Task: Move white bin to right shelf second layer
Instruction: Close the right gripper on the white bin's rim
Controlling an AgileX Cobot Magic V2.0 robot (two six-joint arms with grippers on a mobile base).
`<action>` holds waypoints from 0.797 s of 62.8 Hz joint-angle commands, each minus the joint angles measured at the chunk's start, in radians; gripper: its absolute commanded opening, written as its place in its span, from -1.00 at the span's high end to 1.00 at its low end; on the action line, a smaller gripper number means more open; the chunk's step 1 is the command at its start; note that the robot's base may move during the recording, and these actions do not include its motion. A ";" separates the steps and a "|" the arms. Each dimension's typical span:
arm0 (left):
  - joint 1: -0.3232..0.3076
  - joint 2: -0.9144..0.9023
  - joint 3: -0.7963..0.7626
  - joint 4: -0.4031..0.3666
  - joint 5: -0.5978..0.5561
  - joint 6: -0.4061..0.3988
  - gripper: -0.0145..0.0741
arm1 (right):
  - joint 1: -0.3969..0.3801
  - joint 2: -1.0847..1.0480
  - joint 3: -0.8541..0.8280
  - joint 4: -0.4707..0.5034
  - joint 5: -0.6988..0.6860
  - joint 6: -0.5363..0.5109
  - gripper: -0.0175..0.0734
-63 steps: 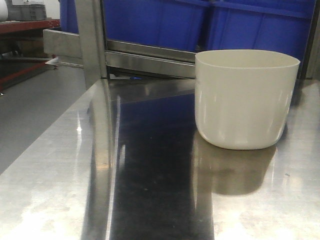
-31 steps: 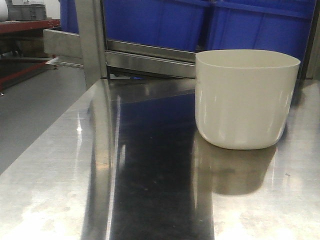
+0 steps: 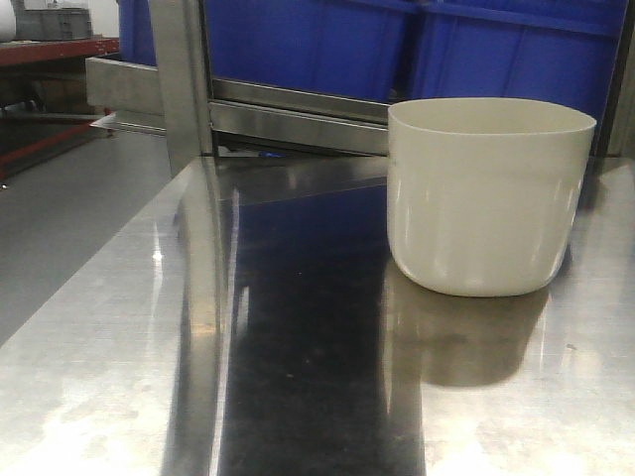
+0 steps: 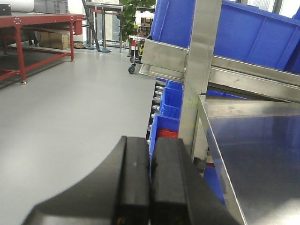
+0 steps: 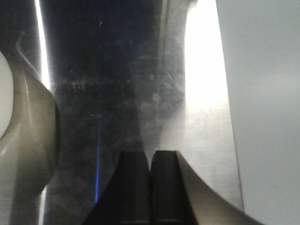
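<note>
Steel table under white bin; blue crates behind bin. Bin upright, round, no long axis, untouched. Right gripper fingers together, bin at left edge of its wrist view, likely nearer arm. Left gripper pressed together, bin outside its view.

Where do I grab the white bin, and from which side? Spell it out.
Pinch the near rim of the white bin from above, one finger inside, one outside. It stands upright and open-topped on the steel table, its smooth walls have no handles, and blue crates crowd the far side. The left gripper and right gripper are both shut, so they likely need opening first.
</note>
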 commanded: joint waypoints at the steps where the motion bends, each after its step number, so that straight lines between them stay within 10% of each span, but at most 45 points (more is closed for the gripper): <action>1: -0.006 -0.020 0.028 -0.001 -0.083 -0.005 0.48 | 0.053 0.081 -0.134 -0.050 0.036 0.024 0.49; 30: -0.006 -0.020 0.028 -0.001 -0.083 -0.005 0.48 | 0.120 0.320 -0.523 0.132 0.207 0.047 -0.07; 50: -0.006 -0.020 0.028 -0.001 -0.083 -0.005 0.48 | 0.156 0.380 -0.524 0.205 0.143 0.047 -0.09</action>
